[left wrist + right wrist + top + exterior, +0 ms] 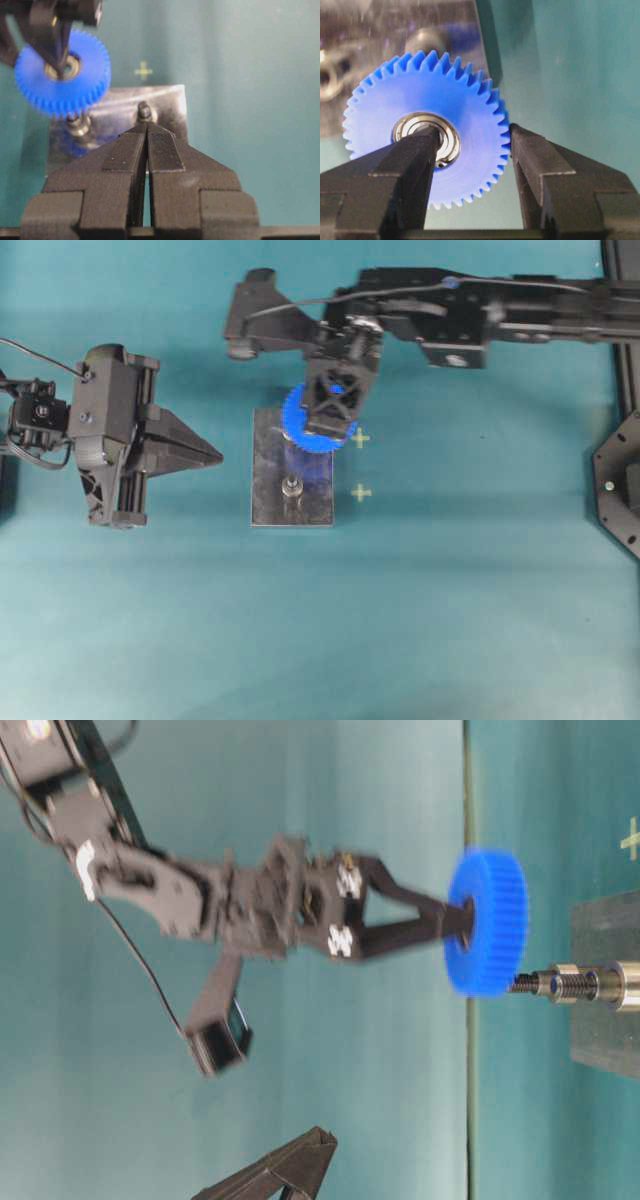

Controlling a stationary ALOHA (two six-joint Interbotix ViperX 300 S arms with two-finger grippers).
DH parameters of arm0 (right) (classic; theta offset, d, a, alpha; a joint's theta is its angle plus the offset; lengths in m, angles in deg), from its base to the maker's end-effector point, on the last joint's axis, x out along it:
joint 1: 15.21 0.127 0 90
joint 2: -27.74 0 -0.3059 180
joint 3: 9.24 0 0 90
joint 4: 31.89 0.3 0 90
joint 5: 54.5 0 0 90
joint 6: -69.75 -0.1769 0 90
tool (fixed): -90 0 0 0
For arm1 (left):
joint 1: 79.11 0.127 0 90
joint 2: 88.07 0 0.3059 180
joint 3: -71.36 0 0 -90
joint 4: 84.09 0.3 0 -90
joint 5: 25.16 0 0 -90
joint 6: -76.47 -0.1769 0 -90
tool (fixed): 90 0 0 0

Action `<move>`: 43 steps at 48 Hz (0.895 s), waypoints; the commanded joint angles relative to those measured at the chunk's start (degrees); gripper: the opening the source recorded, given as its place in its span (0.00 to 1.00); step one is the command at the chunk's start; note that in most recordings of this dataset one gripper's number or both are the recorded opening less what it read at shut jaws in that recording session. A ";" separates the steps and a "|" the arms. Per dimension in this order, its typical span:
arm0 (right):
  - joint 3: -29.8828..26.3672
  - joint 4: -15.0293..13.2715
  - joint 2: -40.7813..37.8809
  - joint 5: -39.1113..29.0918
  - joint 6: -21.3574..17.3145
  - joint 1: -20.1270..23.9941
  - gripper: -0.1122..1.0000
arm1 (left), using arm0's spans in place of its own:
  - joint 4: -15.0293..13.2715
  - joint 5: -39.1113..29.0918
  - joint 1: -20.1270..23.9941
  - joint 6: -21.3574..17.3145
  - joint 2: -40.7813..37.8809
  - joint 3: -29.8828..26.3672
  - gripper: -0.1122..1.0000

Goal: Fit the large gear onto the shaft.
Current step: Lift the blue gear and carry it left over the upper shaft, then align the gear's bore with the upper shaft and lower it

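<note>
I have the right pincer (470, 150) gripping the large gear (427, 145): one finger sits in the bore of the silver bearing hub, the other presses on the toothed rim. The overhead view puts the gear over the far end of the grey plate (292, 502), hanging under my right arm. From table level, the gear (487, 920) is clear of the plate and in the air, face turned toward it.

The plate carries two pegs. The near one (292, 486) stands bare. The other, the shaft (75, 121), shows in the left wrist view just below the gear's lower edge. In the table-level view a shaft tip (530, 985) pokes out just past the gear's rim, not into the hub. I judge the bore is not yet lined up; which peg that tip belongs to, I cannot tell for sure.

The left pincer (146, 131) is closed on nothing, parked near the plate's left edge, its tip aimed at it.

Progress: pick-up is done and the gear is lifted and carried to the plate. What is left: centre the hub over the shaft, press it down to the collar, release.
</note>
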 commanded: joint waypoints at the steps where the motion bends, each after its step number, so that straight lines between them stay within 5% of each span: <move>1: -3.52 0.18 0.09 -0.18 -0.09 -0.09 0.55 | 0.09 0.53 -0.09 0.09 0.53 -0.70 0.10; 43: -6.77 1.32 -4.22 -1.41 -0.09 0.00 0.55 | 0.09 0.44 -0.09 0.18 0.88 0.35 0.10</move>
